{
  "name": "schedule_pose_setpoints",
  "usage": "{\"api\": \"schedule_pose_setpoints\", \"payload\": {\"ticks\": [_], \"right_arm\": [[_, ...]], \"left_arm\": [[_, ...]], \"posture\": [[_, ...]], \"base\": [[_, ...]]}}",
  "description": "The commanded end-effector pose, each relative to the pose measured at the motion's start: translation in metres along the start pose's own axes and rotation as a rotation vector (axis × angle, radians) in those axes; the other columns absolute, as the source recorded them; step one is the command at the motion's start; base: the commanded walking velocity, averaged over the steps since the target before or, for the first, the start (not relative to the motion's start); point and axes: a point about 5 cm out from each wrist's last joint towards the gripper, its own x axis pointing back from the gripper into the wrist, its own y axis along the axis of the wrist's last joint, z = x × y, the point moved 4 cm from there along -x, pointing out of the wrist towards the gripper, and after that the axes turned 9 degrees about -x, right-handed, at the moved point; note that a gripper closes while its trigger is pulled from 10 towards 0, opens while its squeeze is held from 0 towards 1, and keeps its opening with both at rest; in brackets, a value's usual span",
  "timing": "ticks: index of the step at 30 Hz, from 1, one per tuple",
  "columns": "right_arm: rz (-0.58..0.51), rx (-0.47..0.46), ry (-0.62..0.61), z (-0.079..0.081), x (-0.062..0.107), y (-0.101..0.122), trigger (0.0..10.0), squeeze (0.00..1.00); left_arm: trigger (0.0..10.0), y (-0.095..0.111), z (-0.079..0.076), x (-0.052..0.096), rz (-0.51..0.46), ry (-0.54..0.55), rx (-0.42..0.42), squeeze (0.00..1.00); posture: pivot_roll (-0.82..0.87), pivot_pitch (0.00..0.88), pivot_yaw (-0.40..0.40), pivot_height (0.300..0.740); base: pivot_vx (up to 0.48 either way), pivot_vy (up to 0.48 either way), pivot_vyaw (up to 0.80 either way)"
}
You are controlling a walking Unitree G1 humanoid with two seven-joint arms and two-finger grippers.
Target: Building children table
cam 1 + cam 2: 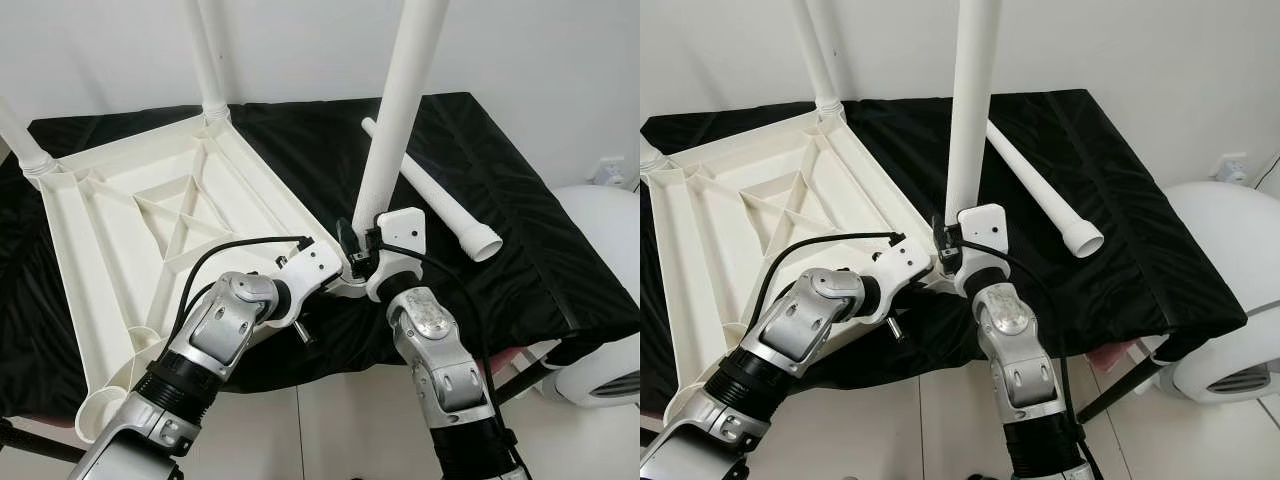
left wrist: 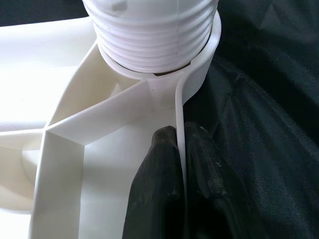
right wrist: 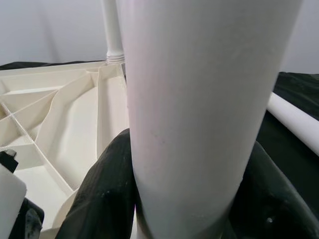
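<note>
The white plastic tabletop [image 1: 150, 215] lies upside down on a surface draped in black cloth [image 1: 520, 250], ribbed underside facing up. Two legs already stand in its far corners: one at the far left [image 1: 20, 140], one at the far middle [image 1: 205, 70]. At the near right corner, a third leg [image 1: 400, 110] stands upright in its socket, and the right gripper [image 3: 187, 199] is clamped around its lower part, a black finger [image 3: 99, 194] pressed against each side of the tube. The threaded base of that leg [image 2: 152, 35] sits in the round corner socket. Just beside it, the left gripper [image 2: 179, 169] pinches the thin rim wall of the tabletop, fingers [image 2: 154, 194] closed on it, one inside and one outside, near that same corner. A fourth leg [image 1: 440, 205] lies loose on the cloth to the right, running from far to near, open end toward the near right. A rounded white appliance [image 1: 605, 290] sits at the far right.
</note>
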Motion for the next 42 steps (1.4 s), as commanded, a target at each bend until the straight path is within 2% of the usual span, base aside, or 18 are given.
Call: {"api": "schedule_pose_setpoints", "payload": {"ticks": [1,11,18,26,27,31,37,42], "right_arm": [[0.061,0.01,-0.041,0.003,0.003,-0.018,10.0,0.0],[0.009,0.015,-0.156,-0.003,0.009,-0.016,10.0,0.0],[0.022,-0.001,-0.21,-0.006,0.013,-0.02,10.0,0.0],[0.051,-0.03,-0.167,-0.002,0.006,-0.02,10.0,0.0],[0.09,-0.043,-0.102,0.001,0.003,-0.022,10.0,0.0],[0.129,-0.042,-0.038,0.002,0.001,-0.024,10.0,0.0],[0.16,0.055,0.031,-0.011,-0.006,-0.019,10.0,0.0],[0.189,0.059,0.042,-0.018,-0.009,-0.019,10.0,0.0]], "left_arm": [[10.0,0.026,0.012,0.004,-0.066,0.075,-0.057,0.0],[10.0,0.026,0.012,0.004,-0.067,0.073,-0.059,0.0],[10.0,0.026,0.012,0.004,-0.067,0.072,-0.059,0.0],[10.0,0.027,0.012,0.004,-0.068,0.073,-0.06,0.0],[10.0,0.027,0.012,0.004,-0.069,0.073,-0.061,0.0],[10.0,0.027,0.012,0.004,-0.069,0.073,-0.063,0.0],[10.0,0.027,0.012,0.004,-0.069,0.072,-0.061,0.0],[10.0,0.028,0.012,0.004,-0.07,0.074,-0.062,0.0]], "posture": [[-0.08,0.143,0.035,0.74],[-0.08,0.141,0.037,0.74],[-0.08,0.139,0.037,0.74],[-0.08,0.135,0.037,0.74],[-0.08,0.135,0.037,0.74],[-0.08,0.132,0.039,0.74],[-0.08,0.135,0.038,0.74],[-0.08,0.138,0.038,0.74]], "base": [[0.0,0.0,0.0],[0.0,0.0,0.0],[0.0,0.0,0.0],[0.0,0.0,0.0],[0.0,0.0,0.0],[0.0,0.0,0.0],[0.0,0.0,0.0],[0.0,0.0,0.0]]}}
